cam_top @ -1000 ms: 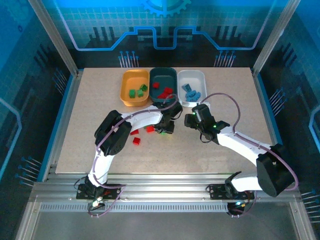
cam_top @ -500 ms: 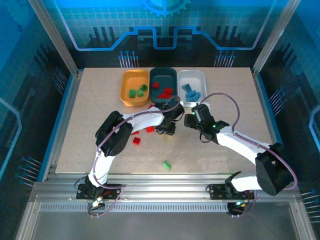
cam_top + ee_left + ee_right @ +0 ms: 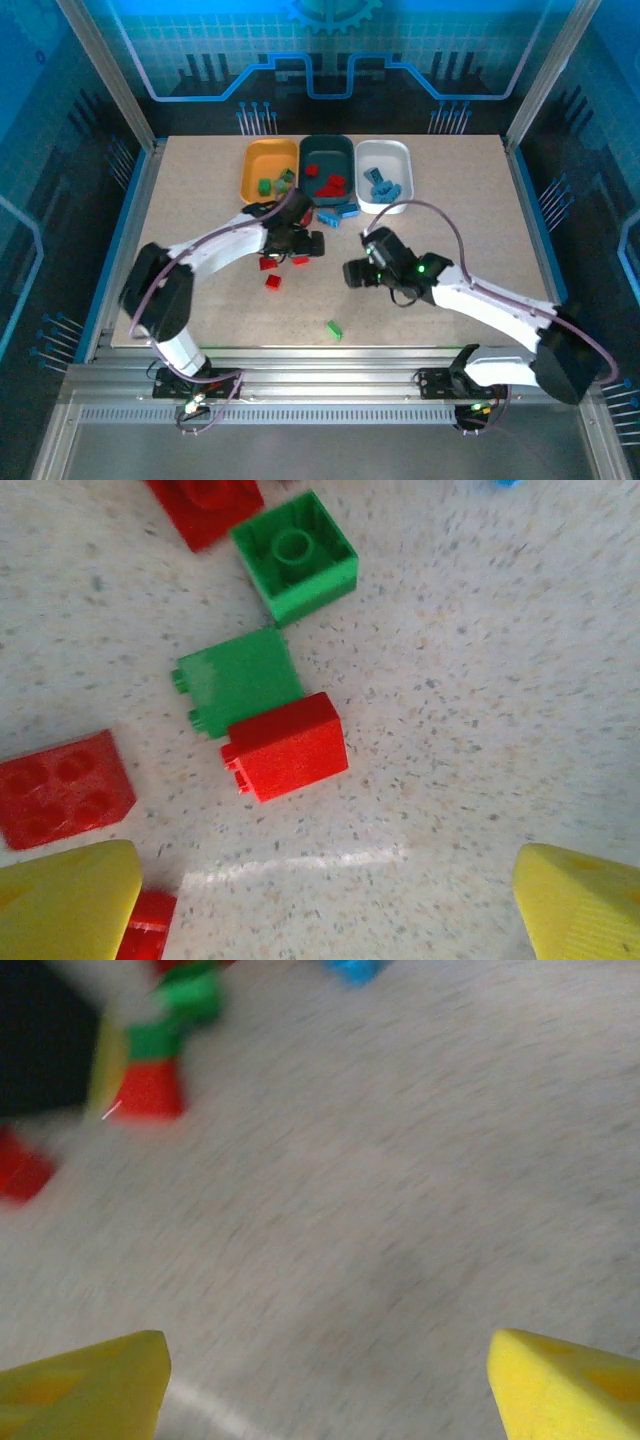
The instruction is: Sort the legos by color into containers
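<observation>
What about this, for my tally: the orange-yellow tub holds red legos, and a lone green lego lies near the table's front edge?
No: top external shows green legos in the orange-yellow tub, not red; the lone green lego is right.

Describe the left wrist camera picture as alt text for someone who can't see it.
The left gripper, open, shows yellow fingertips at the bottom corners above a speckled table. Mid-frame, an upside-down green brick sits near a tipped green brick that touches a red brick; more red bricks lie at left and top.
</observation>
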